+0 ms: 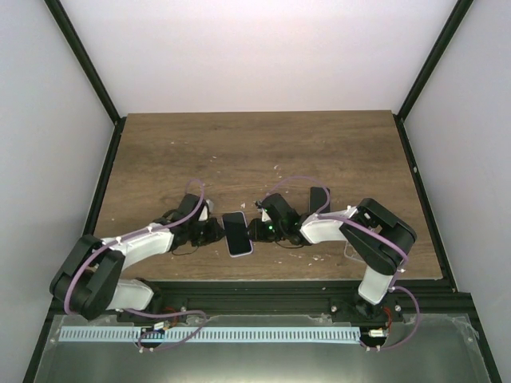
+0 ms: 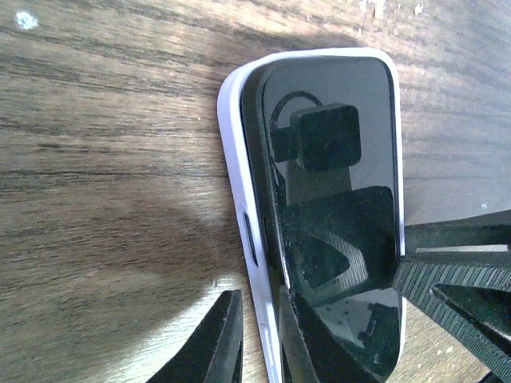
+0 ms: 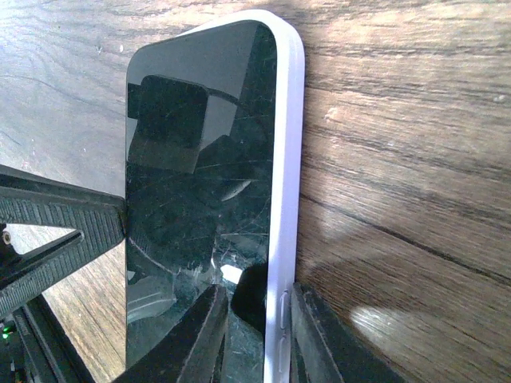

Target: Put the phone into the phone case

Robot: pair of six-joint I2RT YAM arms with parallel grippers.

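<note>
At the near middle of the counter (image 1: 239,152), between the two arms:

**Phone** (image 1: 237,231). Black glass, screen up, lying inside the phone case (image 2: 233,159).

**Phone case.** Pale lilac-white, flat on the wood, with a side-button slot in one long wall.

**Fit.** In both wrist views the far end and its corners sit within the case rim. On the left arm's side, a dark strip of the phone's flank shows above the case wall, so that edge looks slightly proud. The near end is hidden behind the fingers.

**Left fingers** (image 2: 223,343). Drawn close together astride one long wall, one outside it and one over the glass. A thin gap seems to show beside the outer one, so whether they actually pinch cannot be told.

**Right fingers** (image 3: 319,343). Narrowed on the opposite long wall, the outer one against the wall and the inner one on the screen. They are judged not to be clamped on the case edge.

**Progress (judgement).** Insertion is largely done, as the phone occupies the case.

**Outstanding.**
- Press the raised side down until the glass is level with the rim all round.
- Confirm the hidden near end is seated.
- Let go.

**Surroundings.** A dark oblong object (image 1: 319,198) lies flat just behind the right arm; its kind cannot be determined. Pale crumbs (image 1: 277,168) are scattered over the wood.
</note>
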